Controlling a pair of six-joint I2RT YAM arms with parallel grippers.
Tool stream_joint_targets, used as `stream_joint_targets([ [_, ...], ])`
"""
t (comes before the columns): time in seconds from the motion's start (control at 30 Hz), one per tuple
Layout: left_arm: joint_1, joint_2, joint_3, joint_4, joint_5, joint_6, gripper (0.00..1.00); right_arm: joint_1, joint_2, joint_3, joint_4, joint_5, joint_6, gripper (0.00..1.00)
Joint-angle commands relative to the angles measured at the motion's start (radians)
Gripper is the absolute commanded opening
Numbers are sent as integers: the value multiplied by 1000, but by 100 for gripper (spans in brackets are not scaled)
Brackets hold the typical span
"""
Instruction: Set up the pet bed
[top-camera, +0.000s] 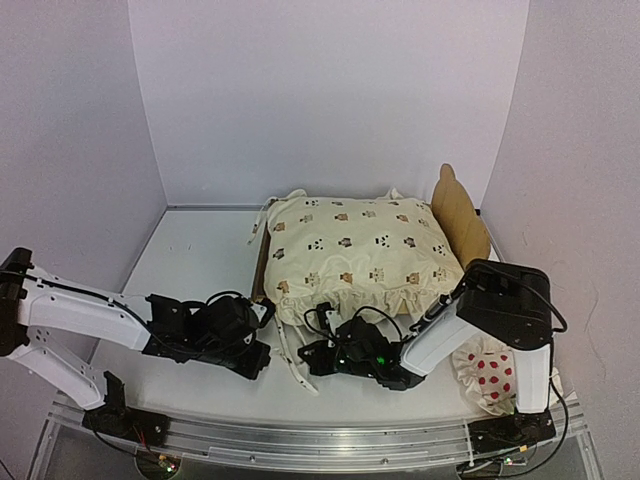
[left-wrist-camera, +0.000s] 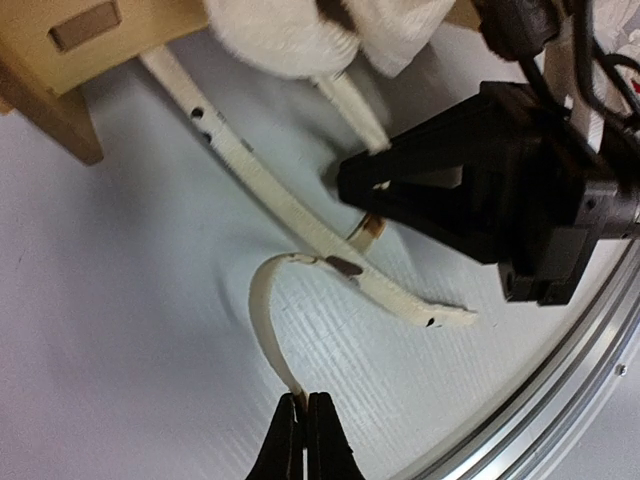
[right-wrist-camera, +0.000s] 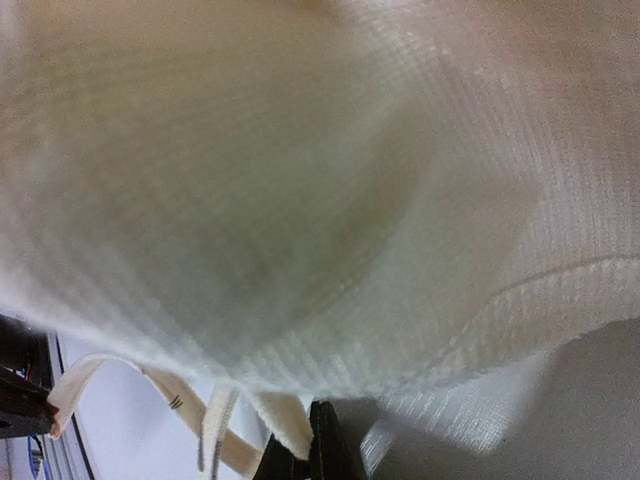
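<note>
The pet bed (top-camera: 461, 213) stands at mid-table, its scalloped headboard to the right. A cream animal-print cover (top-camera: 355, 250) lies over it. A wooden corner of the pet bed (left-wrist-camera: 60, 55) shows in the left wrist view. My left gripper (top-camera: 264, 358) sits low in front of the bed. It is shut (left-wrist-camera: 304, 398) on the end of a curled cream tie strap (left-wrist-camera: 260, 315). My right gripper (top-camera: 306, 357) faces it closely. It is shut (right-wrist-camera: 308, 442) on the same cream strap (right-wrist-camera: 283, 422) under the cover's ruffle (right-wrist-camera: 320, 200).
A white red-dotted pillow (top-camera: 488, 377) lies at the front right beside the right arm's base. A longer loose strap (left-wrist-camera: 250, 170) trails across the table from the bed corner. The metal front rail (left-wrist-camera: 560, 390) runs close in front of both grippers. White walls enclose the table.
</note>
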Motion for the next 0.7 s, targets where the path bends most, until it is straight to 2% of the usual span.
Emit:
stream_joint_targets([
  [0.0, 13, 59, 86, 93, -10, 69, 0, -2, -61, 7, -106, -25, -54, 0],
  [0.67, 117, 218, 72, 382, 70, 167, 0, 4, -169, 22, -258, -70, -155, 5],
])
